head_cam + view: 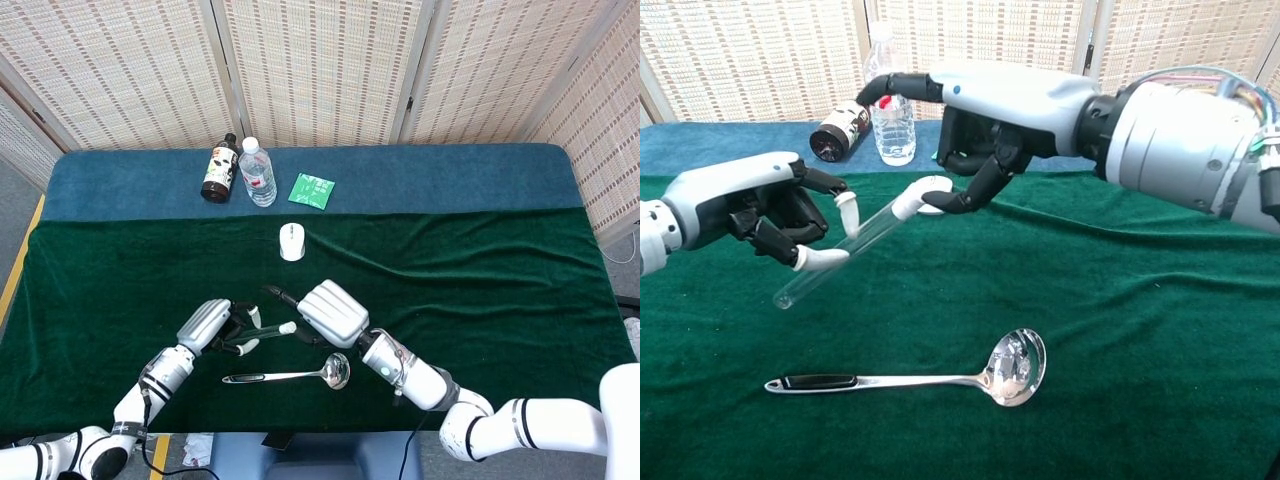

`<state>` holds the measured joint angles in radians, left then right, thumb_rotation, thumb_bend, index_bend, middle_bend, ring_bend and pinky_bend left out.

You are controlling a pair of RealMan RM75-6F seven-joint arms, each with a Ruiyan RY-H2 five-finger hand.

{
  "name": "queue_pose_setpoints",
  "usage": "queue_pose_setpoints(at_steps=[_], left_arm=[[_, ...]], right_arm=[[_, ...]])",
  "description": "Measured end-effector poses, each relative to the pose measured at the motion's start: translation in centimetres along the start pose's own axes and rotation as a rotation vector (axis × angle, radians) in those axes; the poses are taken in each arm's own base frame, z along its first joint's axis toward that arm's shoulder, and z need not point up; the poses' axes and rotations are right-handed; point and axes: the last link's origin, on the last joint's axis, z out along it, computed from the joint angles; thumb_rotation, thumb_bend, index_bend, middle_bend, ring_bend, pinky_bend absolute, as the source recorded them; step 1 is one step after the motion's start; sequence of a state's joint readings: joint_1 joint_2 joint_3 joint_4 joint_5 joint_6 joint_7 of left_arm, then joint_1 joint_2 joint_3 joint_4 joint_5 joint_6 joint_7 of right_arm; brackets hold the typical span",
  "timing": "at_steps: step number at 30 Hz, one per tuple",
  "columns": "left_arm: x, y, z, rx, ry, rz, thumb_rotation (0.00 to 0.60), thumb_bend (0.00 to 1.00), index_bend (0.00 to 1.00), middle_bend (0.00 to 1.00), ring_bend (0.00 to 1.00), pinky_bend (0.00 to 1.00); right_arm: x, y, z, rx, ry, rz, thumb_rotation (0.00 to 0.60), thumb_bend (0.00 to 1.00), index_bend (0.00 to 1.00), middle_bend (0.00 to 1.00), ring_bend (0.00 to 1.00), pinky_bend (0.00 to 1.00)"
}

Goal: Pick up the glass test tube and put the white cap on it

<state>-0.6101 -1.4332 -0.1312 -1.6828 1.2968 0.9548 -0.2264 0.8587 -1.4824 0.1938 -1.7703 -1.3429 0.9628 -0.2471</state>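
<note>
Item: glass test tube [840, 250], slanted above the table [1140, 330], pinched in your left robot hand [750, 210]. White cap [915, 195] sits at its upper mouth under your right robot hand [985, 150], fingers partly spread; whether they grip the cap, you cannot tell. Risk: off-axis pressure may skew the cap or slide the tube.

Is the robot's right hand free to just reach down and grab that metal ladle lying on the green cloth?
Probably not right now. The right hand is busy at the top of the glass test tube that the left hand holds. The ladle itself lies uncovered just below.
</note>
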Motion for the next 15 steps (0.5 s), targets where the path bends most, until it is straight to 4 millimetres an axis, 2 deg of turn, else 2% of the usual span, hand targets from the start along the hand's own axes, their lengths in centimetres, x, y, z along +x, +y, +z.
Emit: queue_pose_setpoints(at_steps=[10,15], left_arm=[[0.5,-2.4,0.5,0.052,0.000,0.258,0.600,0.55,0.69,0.98,0.91,0.88],[0.0,-3.7,1.4,0.100,-0.007,0.332,0.600,0.55,0.69,0.98,0.91,0.88]], right_arm=[[3.0,2.0,-2.3,-0.066,0.069,-0.056,0.600,0.43,0.06,0.97,1.00,1.00],[3.7,3.6,-4.0,-0.126,0.082,-0.081,0.600,0.43,0.06,0.97,1.00,1.00]])
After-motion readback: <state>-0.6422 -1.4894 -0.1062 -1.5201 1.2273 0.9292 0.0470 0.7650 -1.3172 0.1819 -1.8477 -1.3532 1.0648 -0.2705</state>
